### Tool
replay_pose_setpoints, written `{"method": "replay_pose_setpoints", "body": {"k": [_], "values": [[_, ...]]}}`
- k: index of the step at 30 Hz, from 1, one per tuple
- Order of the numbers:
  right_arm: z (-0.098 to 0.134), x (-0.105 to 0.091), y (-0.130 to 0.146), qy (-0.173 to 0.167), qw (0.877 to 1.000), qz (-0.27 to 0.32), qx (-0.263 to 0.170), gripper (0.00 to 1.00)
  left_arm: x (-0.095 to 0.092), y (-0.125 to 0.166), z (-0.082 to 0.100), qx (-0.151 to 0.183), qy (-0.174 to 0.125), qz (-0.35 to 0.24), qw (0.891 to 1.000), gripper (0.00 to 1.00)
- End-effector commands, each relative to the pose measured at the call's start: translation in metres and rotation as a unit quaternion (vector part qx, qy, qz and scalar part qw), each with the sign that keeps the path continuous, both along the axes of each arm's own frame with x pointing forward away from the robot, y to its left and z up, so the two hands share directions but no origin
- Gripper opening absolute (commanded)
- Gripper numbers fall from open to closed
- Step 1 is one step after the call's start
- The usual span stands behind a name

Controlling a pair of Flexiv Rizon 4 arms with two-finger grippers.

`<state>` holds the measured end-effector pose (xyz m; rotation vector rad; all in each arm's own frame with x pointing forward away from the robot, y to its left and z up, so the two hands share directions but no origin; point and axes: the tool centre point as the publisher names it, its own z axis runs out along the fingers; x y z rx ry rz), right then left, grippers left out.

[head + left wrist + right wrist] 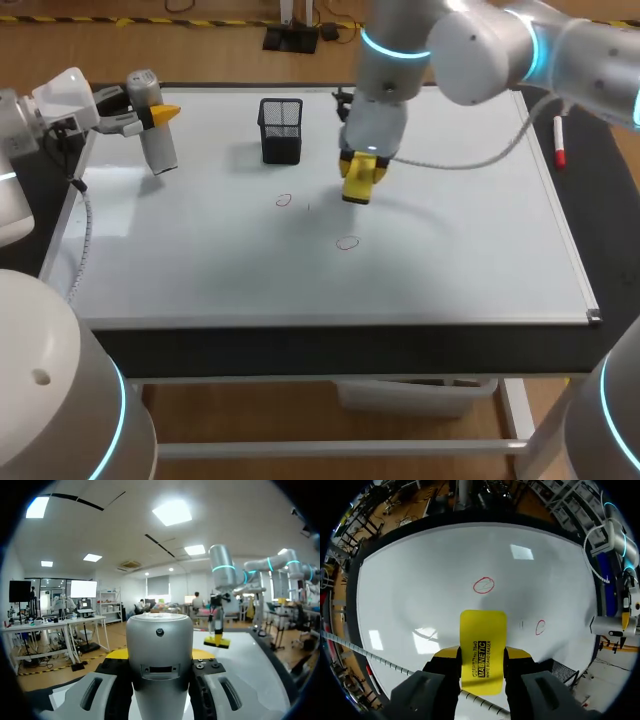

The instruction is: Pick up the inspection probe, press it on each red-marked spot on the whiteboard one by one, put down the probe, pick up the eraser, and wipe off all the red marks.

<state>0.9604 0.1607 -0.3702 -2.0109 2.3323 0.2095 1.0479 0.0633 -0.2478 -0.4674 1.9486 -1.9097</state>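
Right gripper (481,653): jaws clenched on the flat yellow plastic eraser (483,635), poised over the white framed whiteboard (480,250). The eraser's long axis points at the near red oval mark (483,585). The second red mark (540,627) lies to the eraser's left. Left gripper (160,654), at the far left corner and farther from both marks, grasps the grey cylindrical probe (159,635).

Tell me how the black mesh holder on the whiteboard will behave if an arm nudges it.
Probably light: the mesh holder is open wire and looks empty. Likely to slide, since it stands on the smooth whiteboard. A push near its rim might tip it; it looks taller than wide.
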Motion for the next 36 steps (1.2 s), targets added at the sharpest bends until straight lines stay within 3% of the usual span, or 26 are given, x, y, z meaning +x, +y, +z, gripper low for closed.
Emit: {"method": "replay_pose_setpoints", "body": {"k": [1,16,26,36], "values": [[-0.006,0.008,0.040,0.011,0.999,0.022,-0.031,0.00,-0.001,0.000,0.001,0.000,-0.001,0.002,1.000,0.00],[-0.029,0.006,0.128,0.043,0.994,0.094,-0.031,0.00,-0.001,0.000,0.001,0.000,-0.001,0.002,1.000,0.00],[-0.043,0.006,0.157,0.048,0.990,0.120,-0.051,0.00,-0.001,0.000,0.001,0.000,-0.001,0.002,1.000,0.00],[-0.048,0.002,0.161,0.020,0.988,0.133,-0.073,0.00,-0.001,0.000,0.001,0.000,-0.001,0.002,1.000,0.00]]}}
